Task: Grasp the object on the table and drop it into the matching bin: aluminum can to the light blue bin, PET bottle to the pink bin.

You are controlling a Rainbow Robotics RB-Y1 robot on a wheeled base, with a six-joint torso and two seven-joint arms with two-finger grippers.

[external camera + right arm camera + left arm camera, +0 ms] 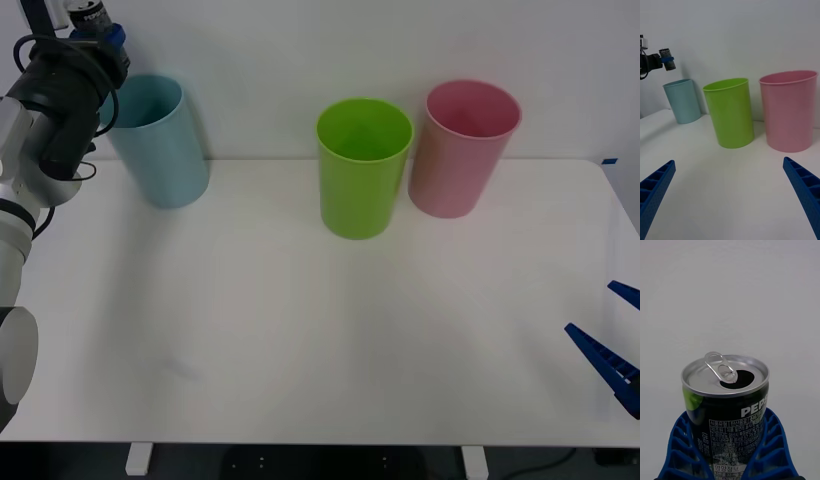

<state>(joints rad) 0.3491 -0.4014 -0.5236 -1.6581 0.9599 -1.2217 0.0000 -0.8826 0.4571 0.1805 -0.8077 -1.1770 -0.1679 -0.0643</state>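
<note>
One aluminum can [725, 397] is sitting clenched in the left jaws [728, 450], hanging above the light blue bin [155, 140] at ten o'clock; right jaws [730, 195] are resting released.

Front overhead; right wrist low, sharing bins [788, 110]; left wrist close-up.

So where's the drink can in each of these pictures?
Front view: the can is at the top left corner, held by the left gripper above the light blue bin.
Right wrist view: can far off at upper left, above that same bin.
Left wrist view: can close up, between the blue fingers.
Shared landmark: the light blue bin.
</note>
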